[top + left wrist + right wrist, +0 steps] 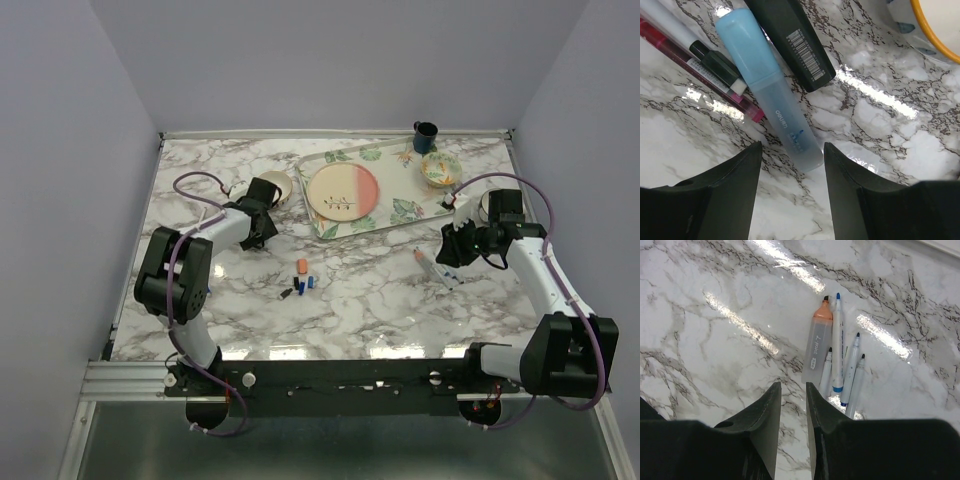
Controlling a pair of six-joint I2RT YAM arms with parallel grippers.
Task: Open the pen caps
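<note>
A light blue highlighter [785,120] with its light blue cap [742,40] on lies just ahead of my left gripper [791,146]. Its clear end reaches between the open jaws without touching either. Beside it lie a capped black marker [795,40] and thin red and white pens [705,60]. My right gripper [793,385] hovers over bare marble, jaws narrowly open and holding nothing. Ahead of it lie an uncapped orange highlighter [817,347] and four uncapped white pens [839,347]. Loose pen caps [302,278] sit mid-table between the left gripper [262,232] and the right gripper [448,250].
A leaf-patterned tray [400,210] with a pink and cream plate [342,193] sits at the back. A dark mug [425,135] and a yellow bowl [440,168] stand on the tray. An orange-rimmed bowl [935,30] is close to the left gripper.
</note>
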